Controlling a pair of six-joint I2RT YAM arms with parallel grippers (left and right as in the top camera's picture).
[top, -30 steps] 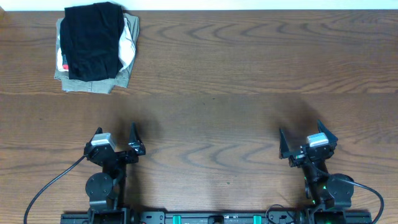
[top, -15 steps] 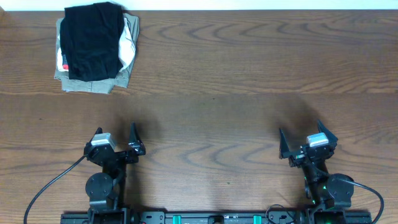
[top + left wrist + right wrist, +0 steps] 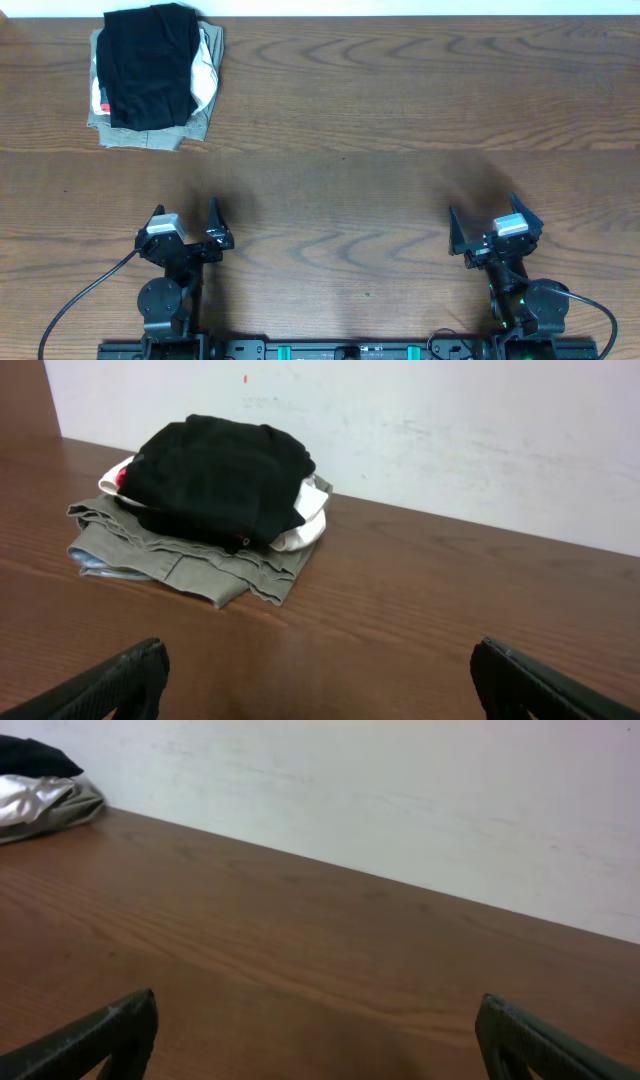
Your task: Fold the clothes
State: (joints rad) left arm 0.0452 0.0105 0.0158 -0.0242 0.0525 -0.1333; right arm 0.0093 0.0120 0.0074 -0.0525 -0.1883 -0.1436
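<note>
Black clothes (image 3: 150,65) top the folded pile (image 3: 140,137); left hand (image 3: 185,207) and right hand (image 3: 483,206) gape empty

Both arms are matte black: the left arm (image 3: 163,296) and the right arm (image 3: 527,303) each rise from a round joint housing. A pale grey block (image 3: 160,229) caps each wrist. The left gripper (image 3: 185,212) and right gripper (image 3: 482,212) carry thin, tapering black fingers (image 3: 112,682). A black cable (image 3: 75,305) curls from each base, and a small green light (image 3: 521,300) glows on the right one.
</note>
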